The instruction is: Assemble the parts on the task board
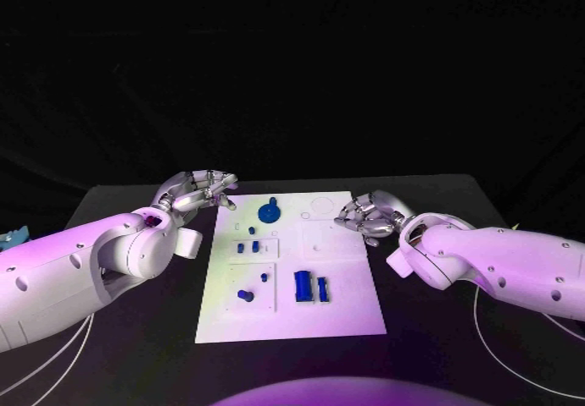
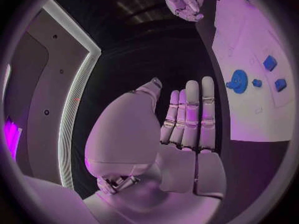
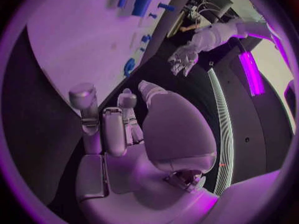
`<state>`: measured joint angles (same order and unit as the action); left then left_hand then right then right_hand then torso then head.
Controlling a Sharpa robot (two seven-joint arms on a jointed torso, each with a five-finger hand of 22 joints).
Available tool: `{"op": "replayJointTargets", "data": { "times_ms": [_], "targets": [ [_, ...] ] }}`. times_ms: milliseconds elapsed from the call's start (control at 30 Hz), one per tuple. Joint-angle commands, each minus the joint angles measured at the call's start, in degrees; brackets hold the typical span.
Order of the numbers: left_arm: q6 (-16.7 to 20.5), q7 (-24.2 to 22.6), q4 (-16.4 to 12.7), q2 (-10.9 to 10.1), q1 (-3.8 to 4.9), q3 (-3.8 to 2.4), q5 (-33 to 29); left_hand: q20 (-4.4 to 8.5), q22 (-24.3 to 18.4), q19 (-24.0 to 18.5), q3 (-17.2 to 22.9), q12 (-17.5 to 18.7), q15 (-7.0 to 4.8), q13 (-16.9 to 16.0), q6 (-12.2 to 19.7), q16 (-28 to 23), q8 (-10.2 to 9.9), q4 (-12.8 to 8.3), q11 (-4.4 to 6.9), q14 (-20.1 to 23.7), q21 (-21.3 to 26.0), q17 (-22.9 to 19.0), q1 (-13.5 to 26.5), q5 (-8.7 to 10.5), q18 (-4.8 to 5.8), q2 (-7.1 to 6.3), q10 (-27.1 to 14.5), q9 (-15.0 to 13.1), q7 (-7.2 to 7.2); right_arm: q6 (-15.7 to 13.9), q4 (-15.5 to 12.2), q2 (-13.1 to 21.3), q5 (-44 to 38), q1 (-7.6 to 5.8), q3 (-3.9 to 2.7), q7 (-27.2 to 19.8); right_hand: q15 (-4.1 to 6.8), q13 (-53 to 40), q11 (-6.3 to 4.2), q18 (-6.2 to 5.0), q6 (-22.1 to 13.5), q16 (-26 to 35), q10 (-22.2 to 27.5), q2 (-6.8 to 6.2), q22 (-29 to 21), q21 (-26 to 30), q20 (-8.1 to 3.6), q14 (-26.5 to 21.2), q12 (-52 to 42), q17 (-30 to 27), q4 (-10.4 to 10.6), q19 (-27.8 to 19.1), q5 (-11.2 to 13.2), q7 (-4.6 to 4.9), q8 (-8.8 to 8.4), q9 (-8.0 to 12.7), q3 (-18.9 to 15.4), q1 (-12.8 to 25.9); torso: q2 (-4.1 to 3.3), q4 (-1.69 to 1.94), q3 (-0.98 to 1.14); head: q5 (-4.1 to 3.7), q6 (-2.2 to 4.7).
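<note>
Head view: the white task board (image 1: pixel 290 326) lies mid-table, carrying a blue gear (image 1: pixel 270 211) at its far end and two upright blue blocks (image 1: pixel 311 287) nearer; the left hand (image 1: pixel 199 189) and right hand (image 1: pixel 369 215) flank it, fingers loosely spread, holding nothing

no legible text, labels or numbers

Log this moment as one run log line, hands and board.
left hand: open, beside board's far left corner | right hand: open, at board's right edge | task board: blue gear and other parts untouched
</note>
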<state>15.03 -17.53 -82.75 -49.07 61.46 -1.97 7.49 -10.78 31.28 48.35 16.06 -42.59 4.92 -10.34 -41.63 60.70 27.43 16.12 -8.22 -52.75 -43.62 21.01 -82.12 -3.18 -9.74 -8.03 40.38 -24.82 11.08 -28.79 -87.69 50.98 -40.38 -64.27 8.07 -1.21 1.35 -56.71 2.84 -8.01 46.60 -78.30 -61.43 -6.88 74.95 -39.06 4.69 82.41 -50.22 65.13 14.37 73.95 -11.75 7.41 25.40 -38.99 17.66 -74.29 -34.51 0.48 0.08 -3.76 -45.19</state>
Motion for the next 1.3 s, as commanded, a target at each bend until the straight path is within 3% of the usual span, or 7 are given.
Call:
{"op": "replayJointTargets", "data": {
  "times_ms": [33, 733, 767, 967, 1000, 1100, 1300],
  "targets": [
    [-0.33, -6.53, 1.96, 1.11, -0.02, 0.01, -5.74, -0.37, -2.90, -0.15, 0.76, 2.47, 0.03, 2.58, -0.72, -5.90, 0.59, 0.01, -0.46, 0.70, 4.42, -2.94, -0.98, -0.05, -0.78, 0.41, 3.95, 1.36, 0.54, 0.77, 5.16, -2.04, 17.67, -0.48, -0.18, -12.34, -1.01, 6.56, 0.94, -2.23, -2.38, 9.35, 4.94, -0.04, -3.75, 16.66, 0.80, -6.21, 6.92, -14.07, 0.03, -6.61, 0.06, 1.08, -1.68, 0.87, 1.10, -1.05, 1.39, -0.42, -0.11, -0.41, 1.73],
    [1.18, -10.85, 15.76, 10.07, -0.11, 0.08, -10.65, -5.88, -23.24, -11.21, 2.34, 33.97, 6.99, 6.72, 1.34, -50.03, -11.87, -1.99, -3.31, 14.10, 36.17, -14.73, 1.10, 0.02, 2.49, 0.45, 5.66, 13.27, 0.25, 9.84, 22.69, -12.54, 34.29, -0.67, -1.17, -25.82, -6.07, 49.93, 5.83, -2.58, 0.55, 35.05, 4.60, 0.50, -39.64, 35.39, 7.05, -19.16, 40.01, -40.25, -5.04, -19.28, 2.60, 4.81, -15.08, 16.38, 9.01, 1.36, 2.81, 0.58, 1.31, 0.36, 6.58],
    [0.42, -9.76, 15.32, 9.64, -0.09, 0.09, -10.03, 10.78, -31.28, -48.35, -16.06, 42.59, -4.92, 10.34, 41.63, -60.70, -27.43, -16.12, 8.22, 52.75, 43.62, -21.01, 25.29, 3.18, 9.74, 8.03, -40.38, 24.82, -11.08, 6.14, 22.37, -12.38, 31.54, -0.79, -1.13, -22.59, -1.35, 56.71, -2.84, 8.01, -46.60, 78.30, 61.43, 6.88, -74.95, 39.06, -4.69, -38.07, 50.22, -65.13, -14.37, -73.95, 11.75, -7.41, -25.40, 38.99, -17.66, 22.84, 2.69, 0.26, 1.07, 0.24, 6.45],
    [2.85, -9.97, 13.42, 9.20, -0.19, 0.25, -9.82, 10.78, -31.28, -48.35, -16.06, 42.59, -4.92, 10.34, 41.63, -60.70, -27.43, -16.12, 8.22, 52.75, 43.62, -21.01, 35.91, 3.18, 9.74, 8.03, -40.38, 24.82, -11.08, 4.02, 19.95, -11.78, 32.41, -0.31, -1.81, -23.18, -1.35, 56.71, -2.84, 8.01, -46.60, 78.30, 61.43, 6.88, -74.95, 39.06, -4.69, -82.41, 50.22, -65.13, -14.37, -73.95, 11.75, -7.41, -25.40, 38.99, -17.66, 32.70, 2.87, 0.05, 0.75, 1.22, 7.67],
    [3.66, -10.04, 12.78, 9.05, -0.23, 0.31, -9.74, 10.78, -31.28, -48.35, -16.06, 42.59, -4.92, 10.34, 41.63, -60.70, -27.43, -16.12, 8.22, 52.75, 43.62, -21.01, 37.70, 3.18, 9.74, 8.03, -40.38, 24.82, -11.08, 3.32, 19.14, -11.58, 32.70, -0.15, -2.04, -23.37, -1.35, 56.71, -2.84, 8.01, -46.60, 78.30, 61.43, 6.88, -74.95, 39.06, -4.69, -82.41, 50.22, -65.13, -14.37, -73.95, 11.75, -7.41, -25.40, 38.99, -17.66, 74.29, 2.93, -0.02, 0.64, 1.55, 8.07],
    [6.73, -10.31, 10.37, 8.48, -0.36, 0.51, -9.47, 10.78, -31.28, -48.35, -16.06, 42.59, -4.92, 10.34, 41.63, -60.70, -27.43, -16.12, 8.22, 52.75, 43.62, -21.01, 82.12, 3.18, 9.74, 8.03, -40.38, 24.82, -11.08, 0.64, 16.06, -10.82, 33.80, 0.47, -2.91, -24.12, -1.35, 56.71, -2.84, 8.01, -46.60, 78.30, 61.43, 6.88, -74.95, 39.06, -4.69, -82.41, 50.22, -65.13, -14.37, -73.95, 11.75, -7.41, -25.40, 38.99, -17.66, 74.29, 3.13, -0.25, 0.28, 2.64, 9.43],
    [16.77, -11.19, 2.48, 6.64, -0.78, 1.16, -8.58, 10.78, -31.28, -48.35, -16.06, 42.59, -4.92, 10.34, 41.63, -60.70, -27.43, -16.12, 8.22, 52.75, 43.62, -21.01, 82.12, 3.18, 9.74, 8.03, -40.38, 24.82, -11.08, -7.71, 6.48, -8.45, 37.24, 2.37, -5.61, -26.45, -1.35, 56.71, -2.84, 8.01, -46.60, 78.30, 61.43, 6.88, -74.95, 39.06, -4.69, -82.41, 50.22, -65.13, -14.37, -73.95, 11.75, -7.41, -25.40, 38.99, -17.66, 74.29, 3.33, -0.48, -0.08, 3.75, 10.81]
  ]
}}
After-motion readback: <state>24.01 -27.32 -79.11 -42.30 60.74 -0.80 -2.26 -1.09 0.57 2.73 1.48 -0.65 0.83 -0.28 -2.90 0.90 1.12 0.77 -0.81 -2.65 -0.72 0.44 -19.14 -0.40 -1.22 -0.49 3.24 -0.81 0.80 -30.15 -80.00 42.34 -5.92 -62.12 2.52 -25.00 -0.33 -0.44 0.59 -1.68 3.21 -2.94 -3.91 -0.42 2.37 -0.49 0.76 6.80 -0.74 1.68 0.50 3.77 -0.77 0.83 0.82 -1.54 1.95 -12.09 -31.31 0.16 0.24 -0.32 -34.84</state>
